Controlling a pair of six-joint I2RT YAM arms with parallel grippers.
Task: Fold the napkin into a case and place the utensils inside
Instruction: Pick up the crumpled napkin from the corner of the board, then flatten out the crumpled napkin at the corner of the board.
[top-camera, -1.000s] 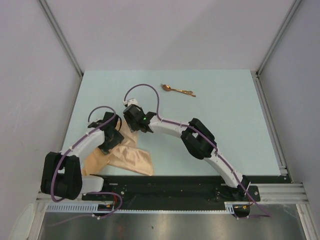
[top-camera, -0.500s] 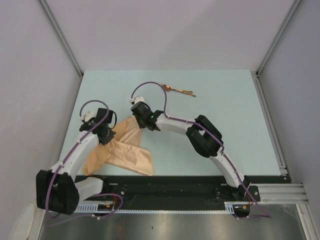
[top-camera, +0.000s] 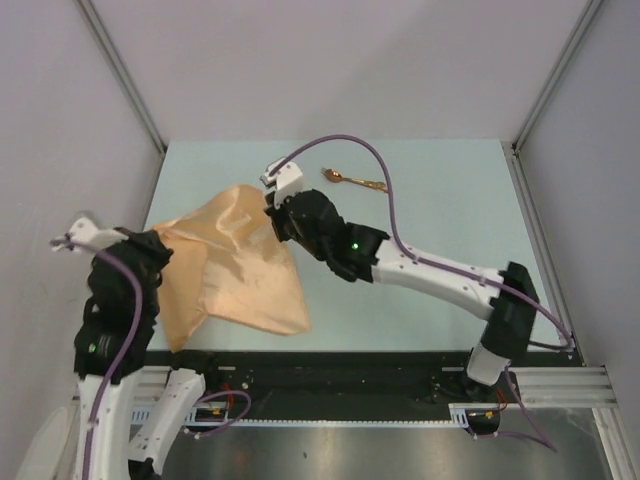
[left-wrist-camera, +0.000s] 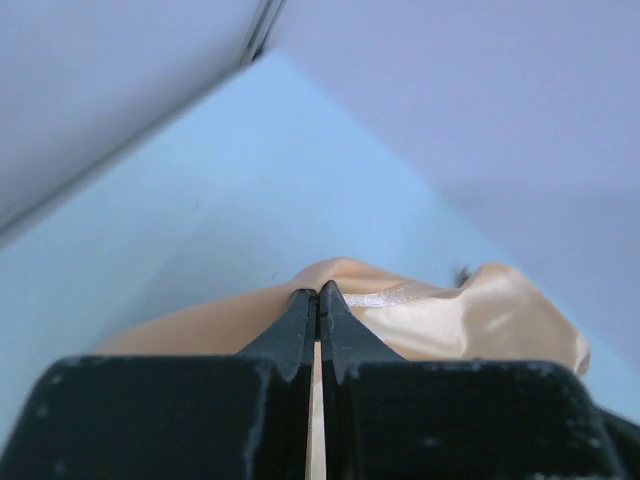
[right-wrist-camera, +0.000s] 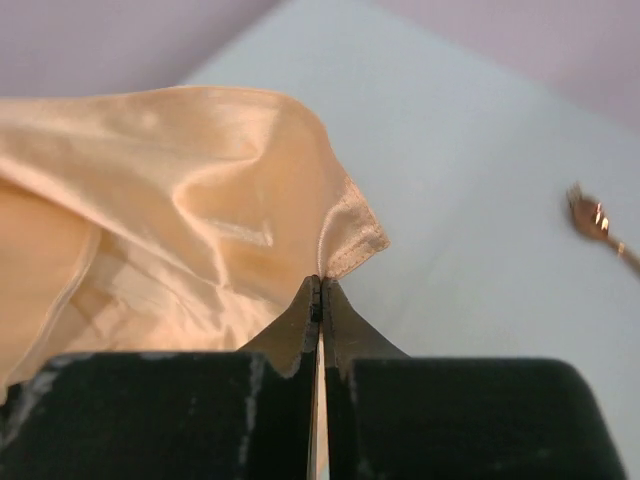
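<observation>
The napkin (top-camera: 240, 265) fills the left of the table (top-camera: 450, 220); right side open, utensils (top-camera: 355, 181) far back.

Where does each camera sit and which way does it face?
Top external: above, behind the robot, facing down at the table; both arms show.
Left wrist: looks along the shut left end effector onto the napkin.
Right wrist: along the shut right end effector pinching a napkin corner; utensils beyond.
Shared: all show the napkin.

1. The black two-finger right gripper (right-wrist-camera: 318, 290) has its jaws pressed together on a hemmed corner of the soft peach-orange cloth napkin (right-wrist-camera: 190, 200).
2. The napkin spreads leftward in glossy folds over the pale blue-green table (right-wrist-camera: 470, 150).
3. A small shiny copper-gold metal utensil (right-wrist-camera: 590, 218) lies at the back middle of the table, well apart from the cloth.
</observation>
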